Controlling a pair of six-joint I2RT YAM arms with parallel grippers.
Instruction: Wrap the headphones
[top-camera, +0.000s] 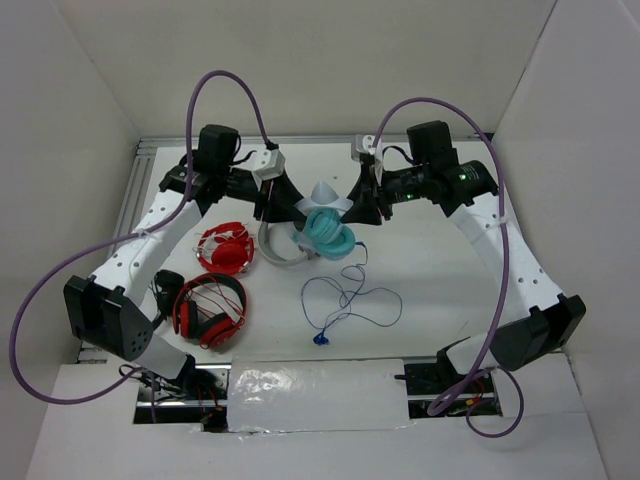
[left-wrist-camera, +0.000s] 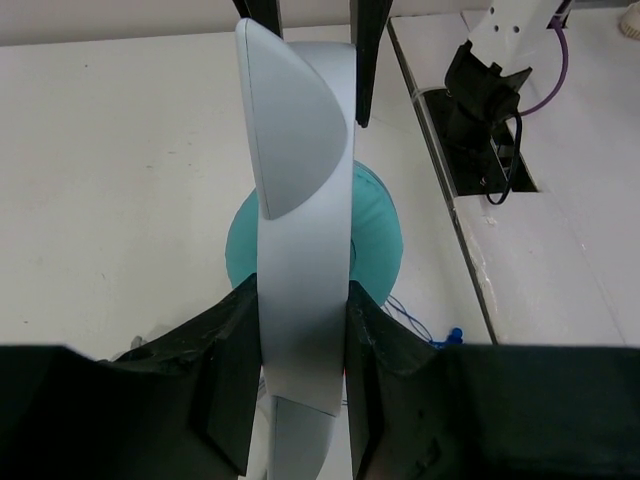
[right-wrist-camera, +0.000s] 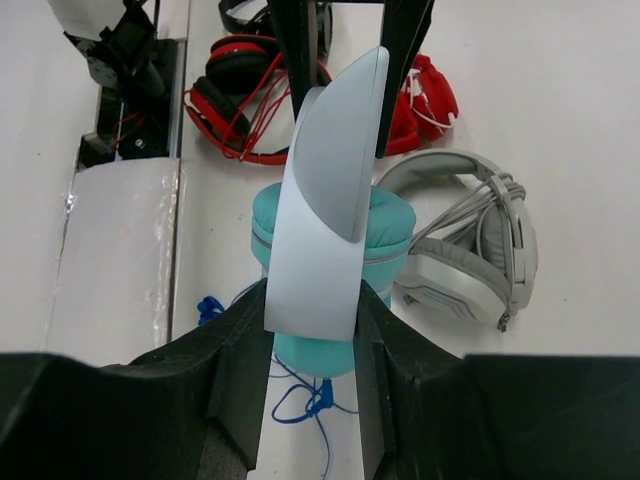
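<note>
One pair of teal headphones (top-camera: 328, 236) sits just above the centre of the top view, held up between the two claws. Its pale headband (top-camera: 325, 194) is uppermost and its cushioned ear cups (top-camera: 330, 240) are stacked together beneath it. I cannot tell whether the cups touch the white surface (top-camera: 440, 270).

The left claw (top-camera: 297, 206) comes in from the left. In its wrist view the black fingers (left-wrist-camera: 228, 380) press flat against both sides of the band (left-wrist-camera: 300, 250), so it is closed narrowly on the headband. The right claw (top-camera: 356, 208) comes in from the right and clamps the same band (right-wrist-camera: 325, 230) in the same way, with the teal cups (right-wrist-camera: 392, 225) showing behind it.

The thin blue cable (top-camera: 352, 296) trails from the cups towards the lower centre of the frame. It lies in loose loops on the surface and ends in a blue plug (top-camera: 320, 338).

Just left of the cups lies a grey-white headset (top-camera: 278, 248). Further left is a small red pair tangled in white cord (top-camera: 224, 249). Below that lie larger red headphones with black pads (top-camera: 210, 310), near the left arm's base.
</note>
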